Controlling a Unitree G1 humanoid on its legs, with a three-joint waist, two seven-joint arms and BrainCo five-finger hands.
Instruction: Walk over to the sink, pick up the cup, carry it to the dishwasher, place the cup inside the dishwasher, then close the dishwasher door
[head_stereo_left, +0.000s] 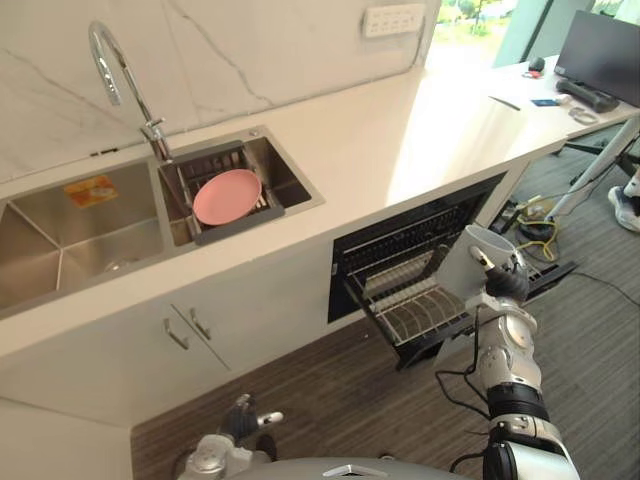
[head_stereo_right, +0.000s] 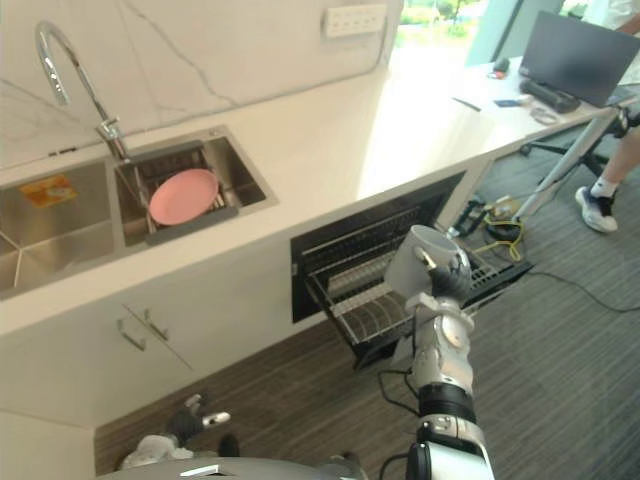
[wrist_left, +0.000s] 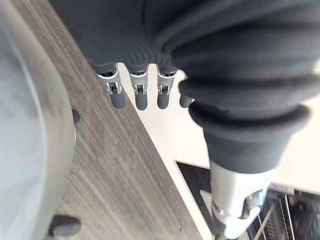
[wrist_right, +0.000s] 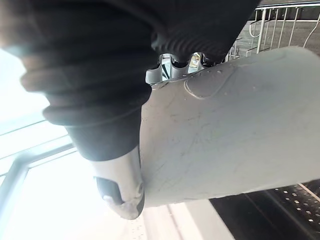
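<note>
1. Fingers (wrist_right: 172, 64) of the right hand (wrist_right: 100, 65) curl round the cup (wrist_right: 235, 130); its smooth wall could slip.
2. Left wrist view: left hand (wrist_left: 200, 50) hangs loose and empty.
3. Eye views: the cup hangs tilted over the rack (head_stereo_left: 420, 315); it could clip the wires and topple.

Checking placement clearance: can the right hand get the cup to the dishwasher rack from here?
Probably yes. The right hand holds the cup close over the pulled-out rack, and nothing shows between them.

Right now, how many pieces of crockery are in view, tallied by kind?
White cup, held in the right robot hand: 1
Pink plate: 1
Total: 2
</note>
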